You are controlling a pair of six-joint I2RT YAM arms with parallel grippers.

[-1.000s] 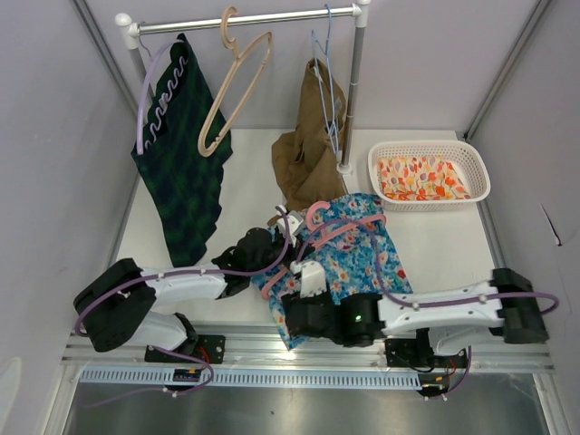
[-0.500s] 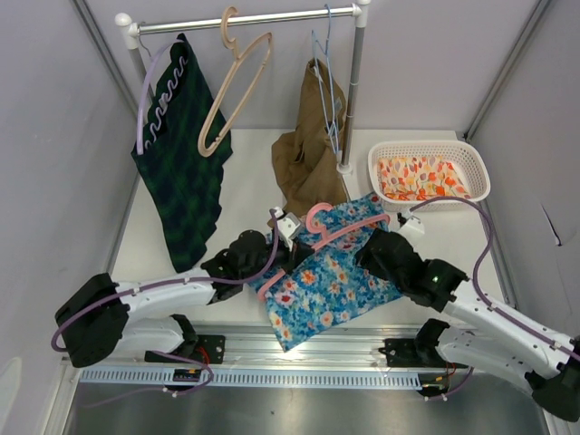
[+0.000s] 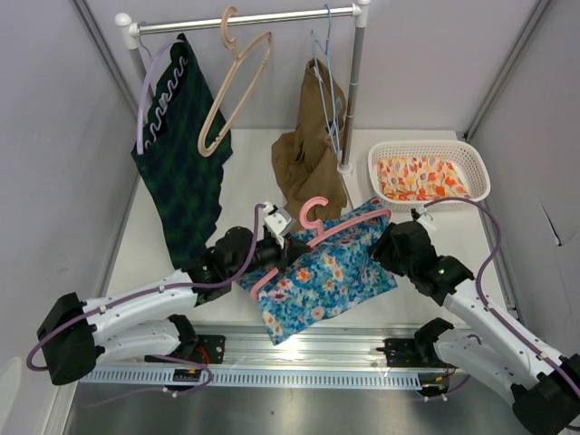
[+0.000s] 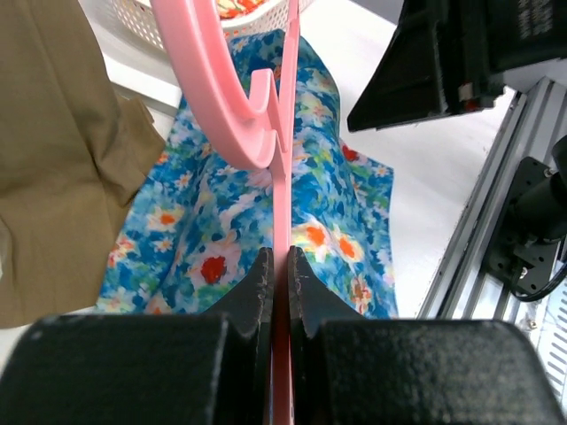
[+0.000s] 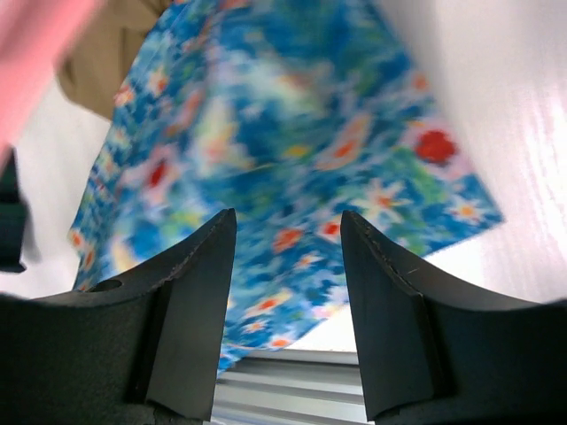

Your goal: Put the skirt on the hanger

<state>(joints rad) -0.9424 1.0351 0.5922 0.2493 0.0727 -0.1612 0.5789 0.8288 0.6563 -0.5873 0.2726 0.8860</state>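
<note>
A blue floral skirt (image 3: 317, 281) hangs on a pink hanger (image 3: 322, 227) and trails onto the table near the front edge. My left gripper (image 3: 283, 246) is shut on the hanger's bar (image 4: 282, 212), with the hook (image 4: 221, 97) rising ahead of the fingers. The skirt (image 4: 257, 221) drapes below the hanger. My right gripper (image 3: 391, 245) is open and empty, close to the hanger's right end. In the right wrist view the skirt (image 5: 283, 150) lies blurred beyond the spread fingers (image 5: 190, 292).
A rail (image 3: 245, 18) at the back carries a dark green plaid garment (image 3: 181, 154), an empty beige hanger (image 3: 237, 86) and a brown garment (image 3: 313, 149). A white basket (image 3: 428, 174) with orange floral cloth stands at the back right. Metal rail (image 3: 299, 349) runs along the front edge.
My left gripper has lifted the hanger and skirt up. My right arm swung from low over the front edge to the skirt's right side.
</note>
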